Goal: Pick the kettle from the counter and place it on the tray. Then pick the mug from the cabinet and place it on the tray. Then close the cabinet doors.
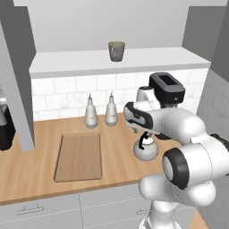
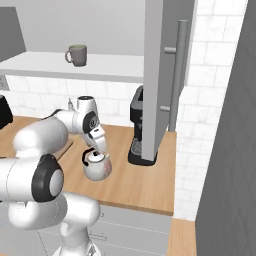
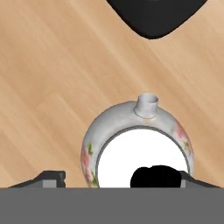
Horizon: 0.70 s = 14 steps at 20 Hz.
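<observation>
The kettle (image 1: 146, 149) is seen standing upright on the counter (image 1: 27, 167), toward its right part and nearer the front edge than the back wall. In the right base view the kettle (image 2: 97, 167) is found just left of a black coffee machine (image 2: 139, 131), which stands at the back of the counter (image 2: 145, 185) under the open right door (image 2: 162, 70). The gripper (image 2: 98, 151) is positioned directly above the kettle, at the level of its black handle. In the hand view the kettle (image 3: 136, 146) is looked down on, its short spout pointing toward the coffee machine (image 3: 155, 15), and the two fingertips (image 3: 51, 178) are seen spread apart, one on each side of the kettle's body. The jaws are thus held wide around the kettle; whether they touch it cannot be told, and no grip is shown.

The tray (image 1: 79, 156) is laid flat on the counter to the left of the kettle, well apart from it, with its long side running from front to back. Two white bottles (image 1: 91, 113) are stood behind the tray against the tiled wall. The mug (image 1: 116, 50) is seen upright on the white shelf of the cabinet (image 1: 112, 60), near the middle of the shelf. The left door (image 1: 18, 89) is swung open, its edge turned toward the camera.
</observation>
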{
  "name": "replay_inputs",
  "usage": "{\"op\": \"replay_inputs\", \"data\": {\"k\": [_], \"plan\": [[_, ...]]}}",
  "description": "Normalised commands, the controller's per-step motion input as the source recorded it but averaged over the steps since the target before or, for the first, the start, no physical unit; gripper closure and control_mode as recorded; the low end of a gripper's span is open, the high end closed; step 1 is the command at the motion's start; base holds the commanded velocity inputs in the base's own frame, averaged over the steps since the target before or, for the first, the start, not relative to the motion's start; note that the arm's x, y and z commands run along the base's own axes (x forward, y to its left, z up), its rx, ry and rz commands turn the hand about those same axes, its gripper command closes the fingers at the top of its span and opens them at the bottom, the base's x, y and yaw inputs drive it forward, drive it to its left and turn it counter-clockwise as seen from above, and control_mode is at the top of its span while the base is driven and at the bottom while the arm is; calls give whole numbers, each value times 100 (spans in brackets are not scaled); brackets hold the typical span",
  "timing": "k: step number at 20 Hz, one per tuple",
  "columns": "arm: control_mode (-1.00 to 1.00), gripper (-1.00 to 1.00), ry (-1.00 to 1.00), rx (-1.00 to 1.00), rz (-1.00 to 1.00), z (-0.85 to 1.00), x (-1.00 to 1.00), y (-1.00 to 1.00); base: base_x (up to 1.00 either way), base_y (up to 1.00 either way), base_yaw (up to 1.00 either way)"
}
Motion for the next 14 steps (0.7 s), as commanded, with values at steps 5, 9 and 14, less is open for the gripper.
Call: {"op": "replay_inputs", "data": {"k": [5, 9, 14], "plan": [[-100, 100, -5, 0, 0, -27, -48, 9, 0, 0, 0], [-100, 100, -8, 0, 0, -15, -52, 12, 0, 0, 0], [-100, 100, -2, 0, 7, 42, -21, 27, 0, 0, 0]]}}
